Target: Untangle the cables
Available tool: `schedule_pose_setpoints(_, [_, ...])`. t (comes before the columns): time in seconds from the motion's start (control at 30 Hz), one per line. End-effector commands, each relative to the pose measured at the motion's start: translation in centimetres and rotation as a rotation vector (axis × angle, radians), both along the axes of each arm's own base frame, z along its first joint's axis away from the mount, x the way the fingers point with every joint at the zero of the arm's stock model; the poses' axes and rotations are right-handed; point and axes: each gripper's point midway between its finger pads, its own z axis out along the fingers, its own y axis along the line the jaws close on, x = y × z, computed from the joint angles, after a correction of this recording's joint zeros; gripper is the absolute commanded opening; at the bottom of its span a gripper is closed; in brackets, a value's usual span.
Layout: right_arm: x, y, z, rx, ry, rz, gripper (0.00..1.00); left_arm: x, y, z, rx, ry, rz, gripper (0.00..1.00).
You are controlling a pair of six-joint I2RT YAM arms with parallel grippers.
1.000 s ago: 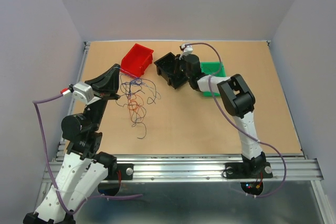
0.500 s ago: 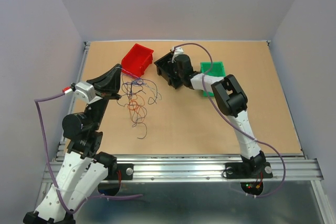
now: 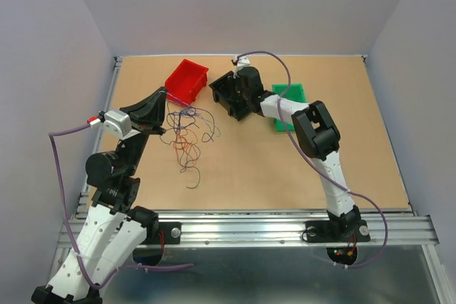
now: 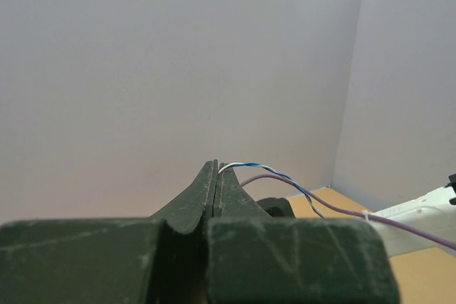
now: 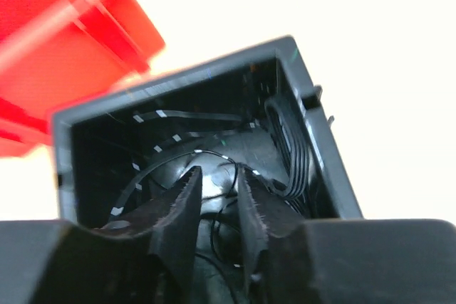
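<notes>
The cables [image 3: 187, 134] are a loose tangle of thin red, blue, purple, orange and black wires on the table, left of centre. My left gripper [image 3: 162, 92] is held above the tangle's upper left and is shut on a blue-and-white wire [image 4: 274, 167], which leaves its tips [image 4: 216, 166] to the right. My right gripper [image 3: 239, 95] reaches into the black bin [image 3: 222, 90]. In the right wrist view its jaws [image 5: 219, 176] stand apart, with a thin black wire [image 5: 229, 166] lying loose between them on the bin's floor.
A red bin [image 3: 187, 80] stands behind the tangle and touches the black bin's left side [image 5: 64, 12]. A green bin [image 3: 291, 97] lies to the right of the black one. Grey walls close in the table on three sides.
My right gripper has stayed at the black bin. My left gripper has stayed shut on its wire and hardly moved.
</notes>
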Motion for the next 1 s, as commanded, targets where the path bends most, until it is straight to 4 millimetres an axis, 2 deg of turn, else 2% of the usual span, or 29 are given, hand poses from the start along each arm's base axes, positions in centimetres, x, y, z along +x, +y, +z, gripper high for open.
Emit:
schedule_pose_setpoints(0.0, [0.4,0.3,8.6,0.084,-0.139,-0.001,0.37,-0.8,0.2,1.5,-0.009,-0.074,0.000,0.00])
schedule_pose_setpoints(0.1, [0.3,0.2,9.3,0.096,-0.160,-0.001,0.45,-0.9,0.2,1.6,-0.010,-0.076,-0.002,0.00])
schedule_pose_setpoints(0.17, [0.2,0.3,9.7,0.097,-0.166,0.001,0.45,-0.9,0.1,1.6,-0.008,-0.076,-0.003,0.00])
schedule_pose_setpoints(0.23, [0.2,0.2,10.3,0.100,-0.174,0.000,0.51,-0.9,0.1,1.6,-0.007,-0.076,-0.004,0.00])
schedule_pose_setpoints(0.27, [0.2,0.0,10.4,0.100,-0.177,-0.007,0.59,-0.8,0.1,1.6,-0.007,-0.074,-0.003,0.00])
schedule_pose_setpoints(0.3, [0.2,0.0,10.5,0.100,-0.181,-0.008,0.61,-0.8,0.1,1.5,-0.007,-0.074,-0.004,0.00])
schedule_pose_setpoints(0.4, [-0.1,-0.1,11.0,0.102,-0.185,-0.004,0.61,-0.8,0.0,1.5,0.000,-0.076,-0.008,0.00])
schedule_pose_setpoints(0.5, [-1.6,-0.4,11.3,0.108,-0.167,0.020,0.61,-0.7,-0.1,1.5,0.007,-0.076,-0.008,0.00])
schedule_pose_setpoints(0.6, [-3.7,-1.1,11.7,0.124,-0.154,0.041,0.63,-0.4,-0.2,1.4,0.011,-0.068,-0.009,0.00])
schedule_pose_setpoints(0.63, [-4.8,-1.8,10.6,0.120,-0.146,0.044,0.66,-0.1,-0.4,1.2,0.017,-0.059,-0.011,0.00])
schedule_pose_setpoints(0.67, [-6.2,-1.3,12.6,0.151,-0.176,0.112,0.70,-0.1,-0.5,1.2,0.018,-0.056,-0.014,0.00])
schedule_pose_setpoints(0.7, [-7.2,-1.2,13.4,0.158,-0.199,0.151,0.80,0.1,-0.5,1.1,0.019,-0.051,-0.013,0.00])
schedule_pose_setpoints(0.73, [-8.5,-0.9,13.5,0.159,-0.206,0.205,0.82,0.2,-0.5,1.0,0.020,-0.049,-0.009,0.00])
schedule_pose_setpoints(0.8, [-11.6,0.5,15.4,0.194,-0.261,0.387,0.83,0.3,-0.5,1.0,0.022,-0.047,-0.006,0.00])
schedule_pose_setpoints(0.83, [-13.8,0.2,15.1,0.209,-0.263,0.438,0.83,0.5,-0.5,1.0,0.023,-0.042,-0.005,0.00])
schedule_pose_setpoints(0.87, [-15.0,0.4,17.4,0.253,-0.351,0.490,0.84,0.6,-0.6,1.0,0.026,-0.041,-0.003,0.00])
schedule_pose_setpoints(0.9, [-17.0,0.7,17.6,0.280,-0.367,0.574,0.84,0.7,-0.6,1.0,0.027,-0.041,-0.003,0.00])
schedule_pose_setpoints(0.97, [-19.6,0.4,18.7,0.322,-0.412,0.644,0.84,1.0,-0.7,0.7,0.035,-0.029,-0.002,0.00])
